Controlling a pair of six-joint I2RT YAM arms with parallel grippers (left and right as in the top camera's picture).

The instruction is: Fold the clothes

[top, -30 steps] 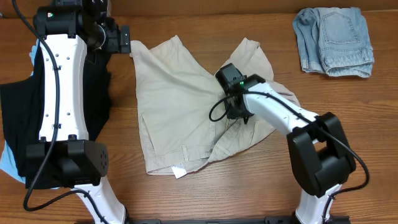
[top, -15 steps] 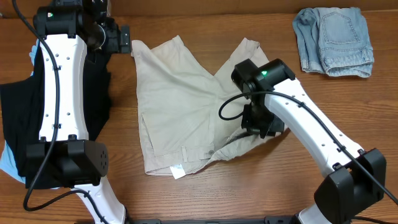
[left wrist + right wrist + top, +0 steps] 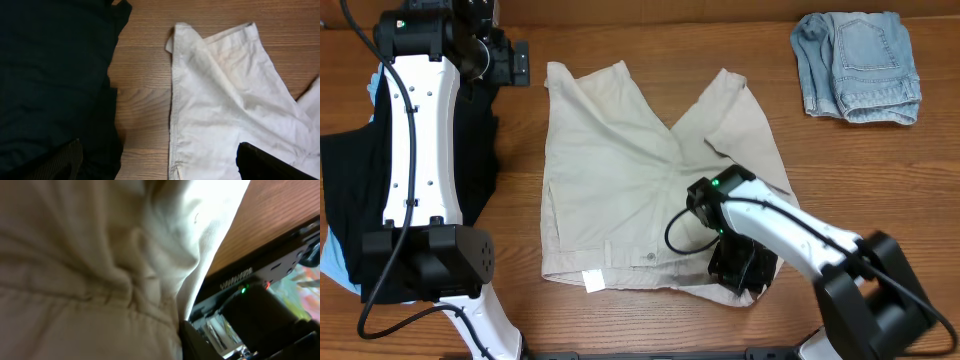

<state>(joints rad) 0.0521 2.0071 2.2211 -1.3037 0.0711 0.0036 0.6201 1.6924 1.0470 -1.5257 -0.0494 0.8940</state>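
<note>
The khaki shorts (image 3: pixel 620 180) lie spread at centre frame; the right gripper (image 3: pixel 740 272), its grip impossible to tell, sits on their lower-right corner and may drag snagged cloth, while the left gripper (image 3: pixel 520 63) gapes empty

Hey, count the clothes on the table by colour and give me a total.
Beige: 1, the khaki shorts
Faded blue: 1, the denim shorts
Black: 1, the black garment, possibly more than one piece
Light blue: 1, the light blue piece showing under the black
Total: 4
</note>
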